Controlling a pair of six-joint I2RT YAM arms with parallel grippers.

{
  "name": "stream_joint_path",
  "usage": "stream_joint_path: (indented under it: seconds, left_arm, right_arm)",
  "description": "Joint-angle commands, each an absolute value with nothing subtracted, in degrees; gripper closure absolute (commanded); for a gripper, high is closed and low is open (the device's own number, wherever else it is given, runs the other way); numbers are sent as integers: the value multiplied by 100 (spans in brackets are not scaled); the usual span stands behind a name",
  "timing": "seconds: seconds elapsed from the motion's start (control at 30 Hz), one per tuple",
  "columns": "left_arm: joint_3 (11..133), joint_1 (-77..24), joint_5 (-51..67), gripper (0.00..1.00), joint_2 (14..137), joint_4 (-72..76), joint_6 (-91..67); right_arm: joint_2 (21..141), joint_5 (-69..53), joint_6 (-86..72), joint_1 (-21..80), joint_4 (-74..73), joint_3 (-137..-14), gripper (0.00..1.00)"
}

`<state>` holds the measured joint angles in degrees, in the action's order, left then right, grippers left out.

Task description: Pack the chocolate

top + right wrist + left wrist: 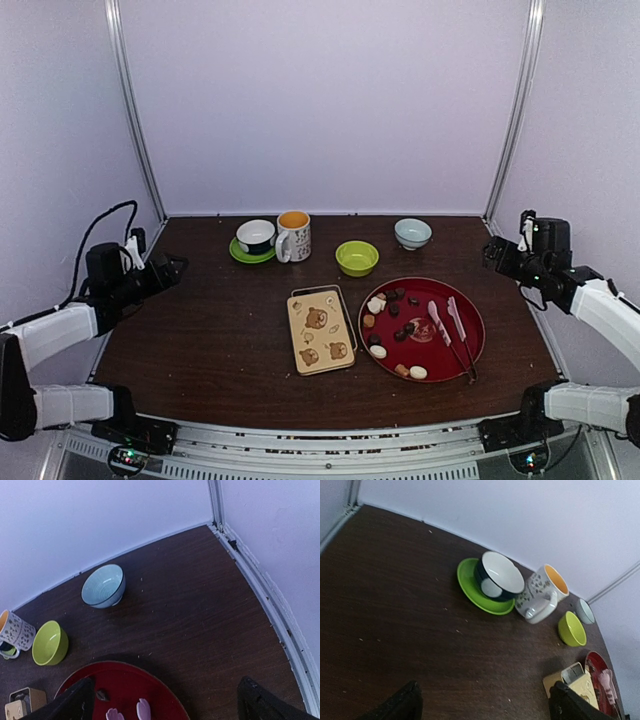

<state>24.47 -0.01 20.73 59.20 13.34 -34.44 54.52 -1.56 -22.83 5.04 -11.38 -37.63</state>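
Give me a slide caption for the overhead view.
Left gripper and right gripper hover open at either side; chocolates lie on the red plate beside a bear-print tin.

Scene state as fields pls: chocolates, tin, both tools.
chocolates: loose on red plate, mostly its left half
tin: bear-print tin, just left of the plate
plate extras: two pale utensils
back row: cup on green saucer, mug, green bowl, pale blue bowl
left tool: open, holding nothing, far left
right tool: open, holding nothing, far right
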Motion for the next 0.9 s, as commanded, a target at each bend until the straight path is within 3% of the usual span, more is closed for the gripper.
stream_joint_path:
  seconds: [0.0, 0.27, 0.6, 0.87]
  left_arm:
    - [2391, -467, 3369, 11, 6166, 1620, -3795]
    - [2457, -2323, 2482, 13, 6511, 1912, -4462]
    - [2570, -3408, 2699, 19, 7702, 2889, -5129]
    - [2866, -3930, 2904, 24, 8659, 3745, -5651]
  right_arm:
    - [5795, -641, -2003, 845, -2316, -4105, 0]
    - [5976, -426, -2249, 1661, -2931, -4022, 2]
    - [6161, 44, -2866, 2732, -3096, -3712, 0]
    - [6525, 15, -3025, 3676, -3043, -4040, 5]
